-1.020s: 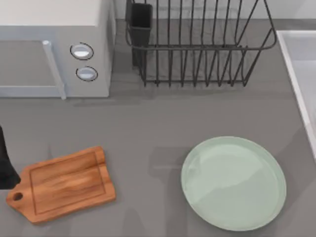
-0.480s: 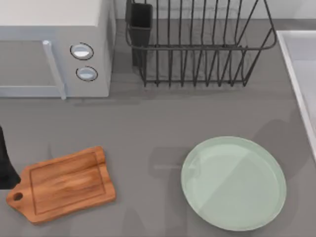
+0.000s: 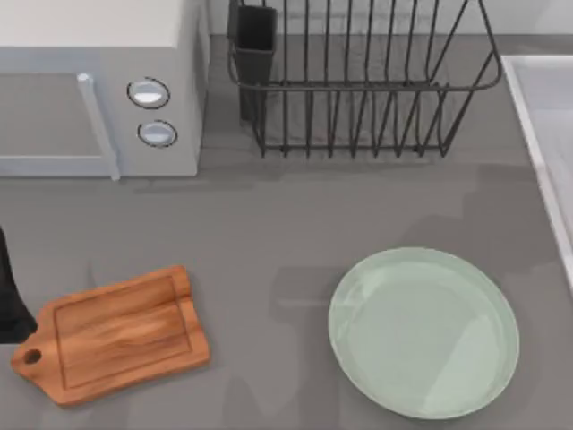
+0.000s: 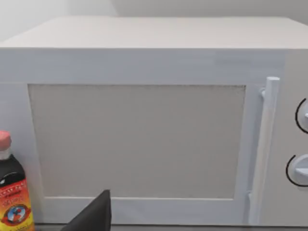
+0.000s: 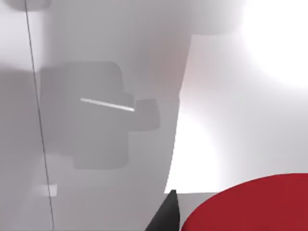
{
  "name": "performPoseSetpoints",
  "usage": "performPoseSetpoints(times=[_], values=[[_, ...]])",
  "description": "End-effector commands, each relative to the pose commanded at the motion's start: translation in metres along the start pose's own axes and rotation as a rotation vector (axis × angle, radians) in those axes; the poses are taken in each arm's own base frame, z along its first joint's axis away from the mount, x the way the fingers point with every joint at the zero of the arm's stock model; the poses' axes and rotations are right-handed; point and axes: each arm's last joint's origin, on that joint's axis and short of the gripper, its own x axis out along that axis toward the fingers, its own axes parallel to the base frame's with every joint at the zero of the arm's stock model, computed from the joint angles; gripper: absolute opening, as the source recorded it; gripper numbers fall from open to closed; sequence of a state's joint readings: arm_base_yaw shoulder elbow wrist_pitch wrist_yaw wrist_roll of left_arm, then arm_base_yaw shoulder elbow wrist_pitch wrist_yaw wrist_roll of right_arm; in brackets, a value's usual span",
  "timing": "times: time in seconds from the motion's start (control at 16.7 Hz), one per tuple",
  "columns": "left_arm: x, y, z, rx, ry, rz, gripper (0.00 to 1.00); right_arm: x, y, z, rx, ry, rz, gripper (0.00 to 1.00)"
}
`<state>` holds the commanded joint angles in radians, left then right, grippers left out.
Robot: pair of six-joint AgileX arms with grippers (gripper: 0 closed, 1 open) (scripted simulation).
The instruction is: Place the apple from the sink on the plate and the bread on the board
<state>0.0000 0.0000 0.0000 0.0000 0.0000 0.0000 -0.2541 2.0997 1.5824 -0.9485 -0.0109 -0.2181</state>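
The apple [image 5: 250,204] fills the lower right of the right wrist view inside the sink [image 5: 110,144], close under the right gripper; jaw state cannot be told. Step in hand is probably the apple pickup. The plate [image 3: 423,331] at lower right of the top view and the board [image 3: 112,333] at lower left lie bare. Next: secure the apple, then lift it clear.

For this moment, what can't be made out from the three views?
- Apple: cut off by the right wrist view's edge; grip by the right hand's finger unclear.
- Sink: basin runs off the top view's right edge.
- Left arm: parked, cropped at the top view's left edge.
- Bottle: cropped in the left wrist view.
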Motion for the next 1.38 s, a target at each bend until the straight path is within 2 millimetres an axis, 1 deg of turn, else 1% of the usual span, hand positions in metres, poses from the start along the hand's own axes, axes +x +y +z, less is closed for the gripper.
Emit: performPoseSetpoints(times=[0.06,0.18,0.36,0.48,0.6,0.72,0.78,0.9,1.02,1.08,1.32,1.38], values=[[0.000,0.000,0.000,0.000,0.000,0.000,1.00,-0.007,0.017,0.002,0.003,-0.007,0.002,0.00],[0.000,0.000,0.000,0.000,0.000,0.000,1.00,-0.020,0.057,0.002,0.007,-0.013,0.011,0.00],[0.000,0.000,0.000,0.000,0.000,0.000,1.00,-0.039,0.127,-0.012,0.012,0.000,0.029,0.00],[0.000,0.000,0.000,0.000,0.000,0.000,1.00,-0.051,0.173,-0.030,0.011,0.020,0.037,0.00],[0.000,0.000,0.000,0.000,0.000,0.000,1.00,-0.063,0.214,-0.054,0.008,0.044,0.038,0.00],[0.000,0.000,0.000,0.000,0.000,0.000,1.00,-0.072,0.248,-0.079,0.001,0.066,0.034,0.00],[0.000,0.000,0.000,0.000,0.000,0.000,1.00,-0.076,0.261,-0.092,-0.002,0.077,0.030,0.00],[0.000,0.000,0.000,0.000,0.000,0.000,1.00,-0.083,0.281,-0.114,-0.010,0.093,0.020,0.00],[0.000,0.000,0.000,0.000,0.000,0.000,1.00,-0.086,0.291,-0.127,-0.015,0.103,0.013,0.00],[0.000,0.000,0.000,0.000,0.000,0.000,1.00,-0.087,0.293,-0.129,-0.016,0.105,0.011,0.00],[0.000,0.000,0.000,0.000,0.000,0.000,1.00,-0.087,0.293,-0.129,-0.016,0.105,0.011,0.00],[0.000,0.000,0.000,0.000,0.000,0.000,1.00,-0.087,0.293,-0.129,-0.016,0.105,0.011,0.08]])
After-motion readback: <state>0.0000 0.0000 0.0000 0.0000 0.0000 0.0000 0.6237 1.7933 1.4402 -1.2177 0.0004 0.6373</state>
